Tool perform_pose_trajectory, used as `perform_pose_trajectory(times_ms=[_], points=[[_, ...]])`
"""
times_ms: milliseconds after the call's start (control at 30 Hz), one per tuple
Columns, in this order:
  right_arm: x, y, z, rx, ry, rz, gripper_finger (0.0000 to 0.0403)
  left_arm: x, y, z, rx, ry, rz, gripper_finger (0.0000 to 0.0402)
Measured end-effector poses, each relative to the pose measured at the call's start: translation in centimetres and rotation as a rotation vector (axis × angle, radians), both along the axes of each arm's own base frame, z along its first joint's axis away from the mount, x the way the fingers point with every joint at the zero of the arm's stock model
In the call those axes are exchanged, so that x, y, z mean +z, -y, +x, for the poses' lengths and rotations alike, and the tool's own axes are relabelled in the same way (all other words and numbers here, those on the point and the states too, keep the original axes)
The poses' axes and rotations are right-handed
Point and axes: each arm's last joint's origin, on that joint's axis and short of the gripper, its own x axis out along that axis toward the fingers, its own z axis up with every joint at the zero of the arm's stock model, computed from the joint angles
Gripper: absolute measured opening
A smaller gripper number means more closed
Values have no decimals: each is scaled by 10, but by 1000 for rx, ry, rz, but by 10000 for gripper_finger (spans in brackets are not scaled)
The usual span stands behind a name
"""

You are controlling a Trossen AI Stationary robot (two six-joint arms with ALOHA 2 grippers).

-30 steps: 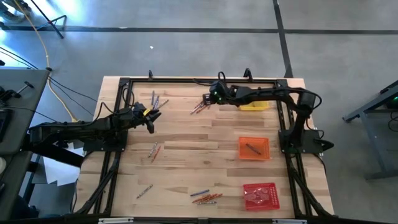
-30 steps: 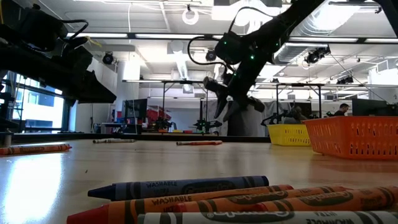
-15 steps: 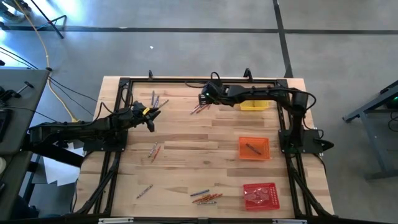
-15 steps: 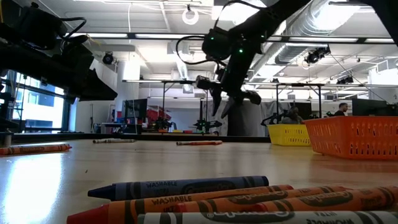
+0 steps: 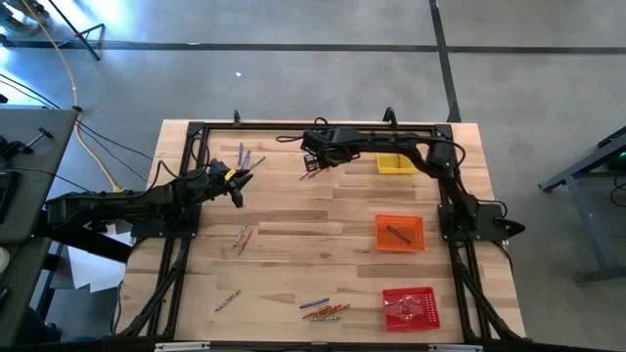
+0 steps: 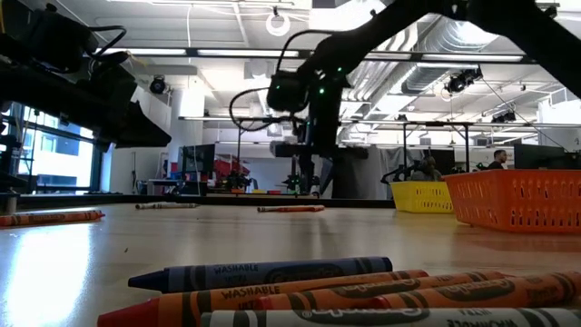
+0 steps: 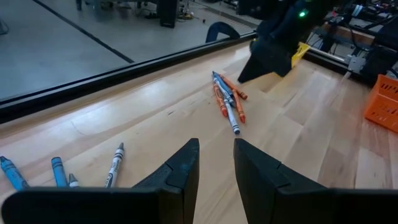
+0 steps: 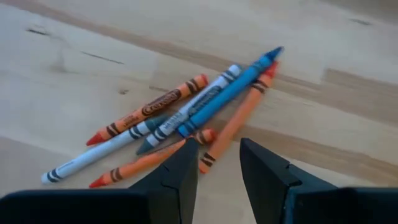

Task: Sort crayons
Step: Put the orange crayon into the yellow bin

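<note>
From the low view, a cluster of crayons (image 6: pixel 300 295) lies nearest the camera, more lie scattered across the table (image 5: pixel 284 210), and the right gripper (image 8: pixel 217 158), jaws parted and empty, has turned and come down a little over the past second to hang above a far pile of orange, blue and white crayons (image 8: pixel 186 118), so a fresh pick appears imminent. The left gripper (image 7: pixel 216 163) waits at the left side, jaws narrowly apart, holding nothing. The orange tray (image 5: pixel 400 233) holds one dark crayon, the red tray (image 5: pixel 409 307) has contents I cannot make out, and the yellow tray looks empty.
</note>
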Motion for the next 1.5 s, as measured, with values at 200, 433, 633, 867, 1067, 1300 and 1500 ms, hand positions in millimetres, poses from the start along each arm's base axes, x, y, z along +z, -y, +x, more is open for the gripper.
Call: perform_pose_trajectory(times_ms=[200, 433, 633, 867, 1067, 1300, 1500], points=[[-12, 8, 0, 12, -21, 50, 114, 0, 0, 0, 0, -2, 1, 87], [-11, 7, -1, 20, -31, 44, 114, 0, 0, 0, -3, -7, 8, 87], [-12, 10, -3, 8, -45, 50, 114, 0, 0, 0, -3, -6, 7, 87], [-12, 17, -6, -51, -29, 55, 114, 0, 0, 0, -2, -7, 7, 87], [-16, 19, -6, -69, -29, 60, 114, 0, 0, 0, -2, -6, 7, 87], [-28, 21, -3, -77, -30, 66, 114, 0, 0, 0, -2, -6, 8, 87], [-32, 23, -4, -72, -48, 73, 114, 0, 0, 0, -4, -12, 13, 87]])
